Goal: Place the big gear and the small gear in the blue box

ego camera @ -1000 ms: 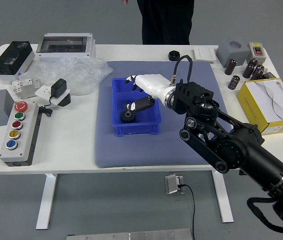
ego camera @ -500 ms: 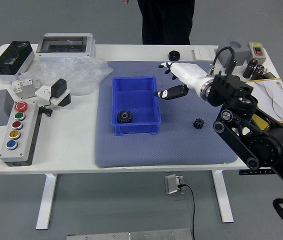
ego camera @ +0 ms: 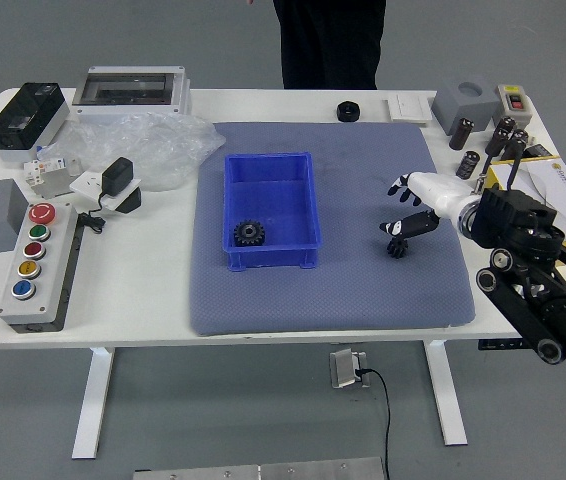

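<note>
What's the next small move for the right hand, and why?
I'd probably ease the right hand down until its thumb and fingers straddle the small gear. The fingers are open just beside it, and that gear is on the blue mat, while the big gear is in the blue box.

The big gear [ego camera: 249, 233] sits in the bottom left corner of the blue box [ego camera: 275, 190], near the middle of the picture. To the right, the robot's right hand [ego camera: 435, 197] has its fingers open just over the small gear [ego camera: 397, 250].
</note>
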`<state>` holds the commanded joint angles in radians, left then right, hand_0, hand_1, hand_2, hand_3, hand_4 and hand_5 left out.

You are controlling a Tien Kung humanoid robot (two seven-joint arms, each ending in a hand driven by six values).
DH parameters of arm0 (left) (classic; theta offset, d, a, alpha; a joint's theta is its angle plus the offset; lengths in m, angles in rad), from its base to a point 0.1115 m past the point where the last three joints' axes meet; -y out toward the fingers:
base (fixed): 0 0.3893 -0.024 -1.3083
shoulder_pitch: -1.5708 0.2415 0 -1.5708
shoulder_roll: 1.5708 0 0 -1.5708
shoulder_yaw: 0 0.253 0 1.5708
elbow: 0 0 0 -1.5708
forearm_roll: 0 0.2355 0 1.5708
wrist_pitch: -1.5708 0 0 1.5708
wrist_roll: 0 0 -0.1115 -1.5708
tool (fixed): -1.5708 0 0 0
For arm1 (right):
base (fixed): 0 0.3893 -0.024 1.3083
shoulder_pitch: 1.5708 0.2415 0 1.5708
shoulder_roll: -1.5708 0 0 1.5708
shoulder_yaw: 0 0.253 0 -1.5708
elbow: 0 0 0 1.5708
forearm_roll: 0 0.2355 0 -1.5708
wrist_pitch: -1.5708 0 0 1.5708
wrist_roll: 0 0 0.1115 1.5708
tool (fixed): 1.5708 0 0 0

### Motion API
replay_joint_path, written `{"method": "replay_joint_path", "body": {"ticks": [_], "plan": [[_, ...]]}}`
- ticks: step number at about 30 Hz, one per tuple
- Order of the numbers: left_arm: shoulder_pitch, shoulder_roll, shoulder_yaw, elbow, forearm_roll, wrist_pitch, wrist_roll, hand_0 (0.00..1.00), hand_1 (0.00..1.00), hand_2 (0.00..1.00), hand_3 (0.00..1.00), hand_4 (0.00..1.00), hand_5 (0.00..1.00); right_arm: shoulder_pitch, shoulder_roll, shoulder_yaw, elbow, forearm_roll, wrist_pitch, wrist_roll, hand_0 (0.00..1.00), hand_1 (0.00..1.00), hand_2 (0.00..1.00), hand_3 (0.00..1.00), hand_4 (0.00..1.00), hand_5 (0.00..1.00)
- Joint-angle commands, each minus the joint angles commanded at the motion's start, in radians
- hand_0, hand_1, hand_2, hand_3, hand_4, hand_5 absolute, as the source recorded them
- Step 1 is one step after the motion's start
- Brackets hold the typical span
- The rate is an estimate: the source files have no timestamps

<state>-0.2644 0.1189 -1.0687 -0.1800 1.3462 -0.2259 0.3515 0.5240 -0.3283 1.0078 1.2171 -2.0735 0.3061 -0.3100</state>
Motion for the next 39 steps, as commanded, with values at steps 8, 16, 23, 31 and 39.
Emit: {"method": "replay_joint_path", "body": {"ticks": [8, 16, 23, 31, 39], "plan": [[0.002, 0.000, 0.000, 0.000, 0.000, 0.000, 0.000, 0.888, 0.883, 0.874, 0.881, 0.833, 0.681, -0.025, 0.002, -0.014, -0.004, -0.001, 0.005, -0.003, 0.670, 0.627, 0.675, 0.675, 0.729, 0.394], [0.001, -0.001, -0.001, 0.000, 0.003, -0.001, 0.000, 0.888, 0.883, 0.874, 0.880, 0.832, 0.680, -0.034, 0.007, -0.024, 0.000, 0.000, 0.008, -0.009, 0.668, 0.628, 0.672, 0.670, 0.716, 0.378], [0.002, -0.001, -0.001, 0.000, 0.005, -0.002, 0.001, 0.887, 0.883, 0.874, 0.880, 0.833, 0.680, -0.044, 0.010, -0.027, 0.001, -0.001, 0.005, -0.012, 0.660, 0.617, 0.664, 0.662, 0.695, 0.364], [0.002, -0.002, -0.001, 0.000, 0.007, -0.002, 0.001, 0.887, 0.883, 0.874, 0.878, 0.833, 0.679, -0.059, 0.010, -0.031, 0.000, -0.006, 0.001, -0.015, 0.624, 0.579, 0.626, 0.640, 0.653, 0.337], [0.001, -0.002, 0.000, 0.000, 0.005, -0.002, 0.000, 0.887, 0.881, 0.873, 0.876, 0.834, 0.678, -0.064, 0.013, -0.038, 0.001, -0.020, -0.016, -0.017, 0.580, 0.515, 0.560, 0.632, 0.604, 0.316]]}}
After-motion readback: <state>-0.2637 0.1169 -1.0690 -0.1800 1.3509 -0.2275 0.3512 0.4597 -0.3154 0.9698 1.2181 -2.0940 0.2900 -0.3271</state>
